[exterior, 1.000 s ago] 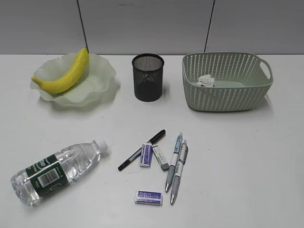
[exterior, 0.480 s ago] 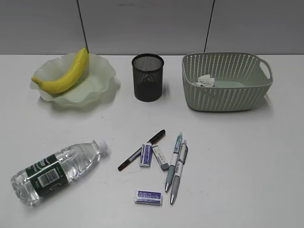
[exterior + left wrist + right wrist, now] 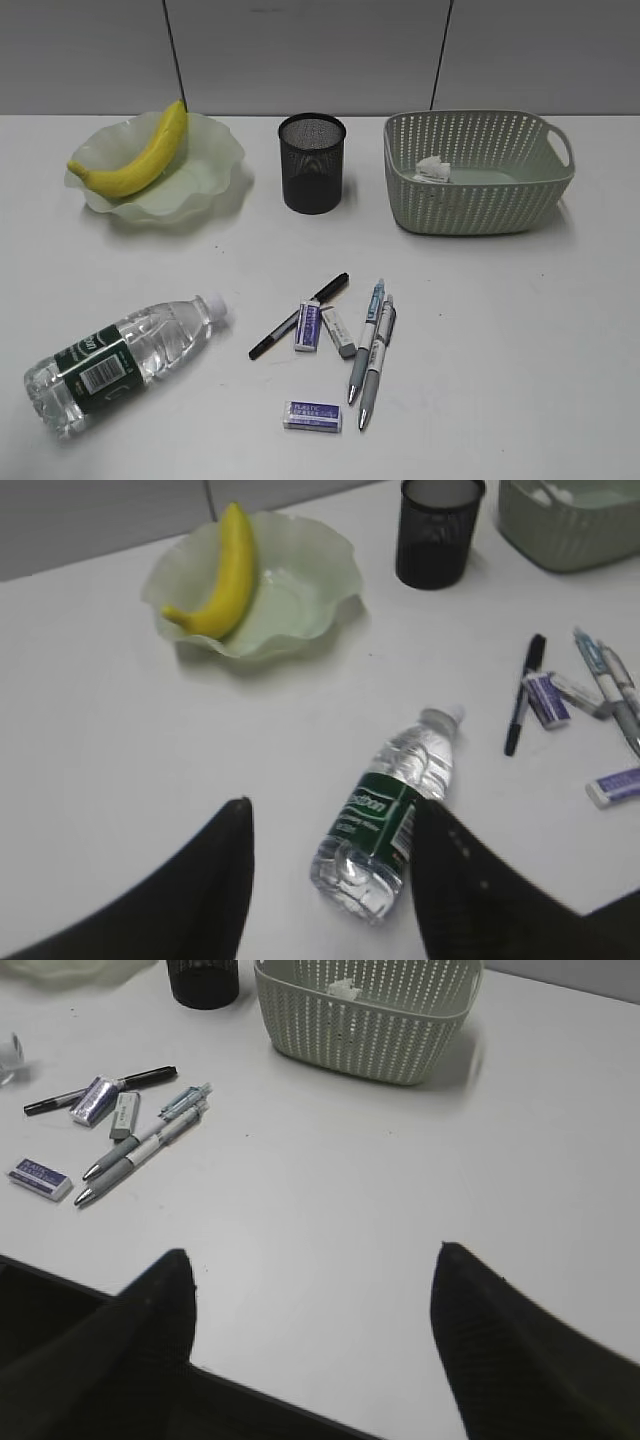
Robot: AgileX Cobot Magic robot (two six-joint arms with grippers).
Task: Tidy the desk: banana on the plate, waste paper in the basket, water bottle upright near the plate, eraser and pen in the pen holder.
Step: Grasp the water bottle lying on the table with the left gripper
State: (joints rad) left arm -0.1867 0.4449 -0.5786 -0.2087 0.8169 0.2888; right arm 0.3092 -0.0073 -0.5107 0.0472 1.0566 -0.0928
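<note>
The left hand (image 3: pixel 330 880) hangs above the white counter (image 3: pixel 520 330) with its 2 fingers (image 3: pixel 215 880) spread and nothing between them; the water bottle (image 3: pixel 390 825) lies on its side just ahead of it, base toward the hand and close beside the right finger, white cap pointing away. Farther ahead and a little left of that hand sits the pale green ruffled plate (image 3: pixel 320 585), with the banana (image 3: pixel 222 575) lying in it. Ahead and to its right stands the black mesh pen holder (image 3: pixel 437 530), and beyond that only a corner of the sage-green basket (image 3: pixel 560 525) shows. The right hand (image 3: pixel 310 1350) is also spread wide and holds nothing, poised over a bare stretch of counter near its front edge. Ahead of it sits the basket (image 3: pixel 365 1025), with the waste paper (image 3: pixel 343 989) lying inside near the far wall. Ahead and well to the left of this hand lies the stationery: a black pen (image 3: pixel 100 1090), a purple-sleeved eraser (image 3: pixel 95 1100) touching it, a grey eraser (image 3: pixel 124 1115) just beside that, 2 grey pens (image 3: pixel 145 1140) lying side by side, and a third eraser (image 3: pixel 40 1179) set apart, nearer the counter's edge. From the exterior view neither hand shows.
</note>
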